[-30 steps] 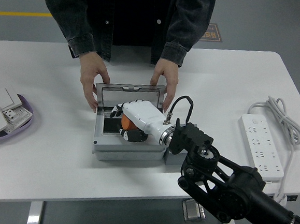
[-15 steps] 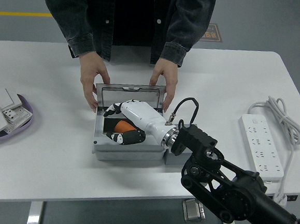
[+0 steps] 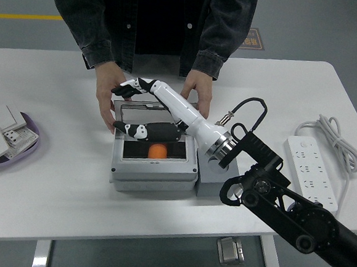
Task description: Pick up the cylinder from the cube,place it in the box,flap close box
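An orange cylinder (image 3: 157,150) lies inside the open grey box (image 3: 153,175) at mid table. The box lid (image 3: 144,110) stands upright at the back. My right hand (image 3: 133,108) is open and empty, raised above the box, with its fingers (image 3: 125,90) spread over the lid's top edge and its thumb (image 3: 135,129) in front of the lid. A grey cube (image 3: 215,178) sits against the box's right side, partly hidden by my right arm. A person stands at the far side with one hand (image 3: 109,97) on the box's left and the other hand (image 3: 198,97) on its right. My left arm is out of view.
A white power strip (image 3: 313,174) with a coiled cable (image 3: 327,130) lies at the right. A purple tray (image 3: 28,146) holding white switch plates sits at the left edge. My black right arm (image 3: 284,204) crosses the lower right of the table.
My right hand has let go of the orange cylinder in the box, risen out of it and moved back to the lid's top edge with fingers spread. The person's hands stay put.
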{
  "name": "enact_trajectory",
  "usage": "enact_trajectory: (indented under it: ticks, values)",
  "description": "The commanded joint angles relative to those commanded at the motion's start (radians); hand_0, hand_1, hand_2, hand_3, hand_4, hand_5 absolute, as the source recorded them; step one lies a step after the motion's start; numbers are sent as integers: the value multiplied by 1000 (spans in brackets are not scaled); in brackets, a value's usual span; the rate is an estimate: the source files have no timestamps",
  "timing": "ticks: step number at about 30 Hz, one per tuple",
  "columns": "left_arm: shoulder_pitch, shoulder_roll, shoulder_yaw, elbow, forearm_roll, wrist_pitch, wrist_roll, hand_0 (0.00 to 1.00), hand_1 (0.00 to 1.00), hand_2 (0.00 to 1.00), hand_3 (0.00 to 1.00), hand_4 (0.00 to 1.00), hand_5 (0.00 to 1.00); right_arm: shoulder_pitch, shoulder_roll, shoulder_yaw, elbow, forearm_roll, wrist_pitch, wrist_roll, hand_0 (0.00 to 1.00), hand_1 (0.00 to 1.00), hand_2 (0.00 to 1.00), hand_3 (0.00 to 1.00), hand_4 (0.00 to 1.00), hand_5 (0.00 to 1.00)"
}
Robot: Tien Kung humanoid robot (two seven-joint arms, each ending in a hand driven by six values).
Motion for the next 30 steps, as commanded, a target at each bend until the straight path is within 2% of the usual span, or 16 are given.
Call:
enact_trajectory:
  ticks: [1,9,13,17,21,23,30]
  values:
    - [-1,0,-2,0,2,0,0,628,630,595,634,696,221,20,-5,-1,-22,17,1,1,631,640,669,688,781,301]
    - [-3,1,-4,0,7,0,3,627,630,594,634,695,219,145,-25,-50,-203,14,5,24,610,632,654,683,750,285]
    - [-5,2,-4,0,8,0,3,627,630,594,634,695,219,165,-28,-90,-294,-5,7,25,610,632,654,683,750,285]
    - [-4,1,-2,0,7,0,3,627,630,594,634,694,218,161,-31,-132,-343,-33,11,20,603,629,647,678,729,283]
    - [-3,0,5,0,4,-1,2,627,629,594,633,694,218,152,-31,-150,-350,-78,15,21,605,626,641,678,722,277]
    - [-4,0,7,0,4,-1,1,627,629,594,633,694,218,144,-36,-151,-332,-101,14,13,605,626,641,678,722,277]
    - [0,0,13,0,-2,0,0,625,629,594,632,694,219,108,-76,-161,-196,-226,6,-58,602,625,636,677,727,285]
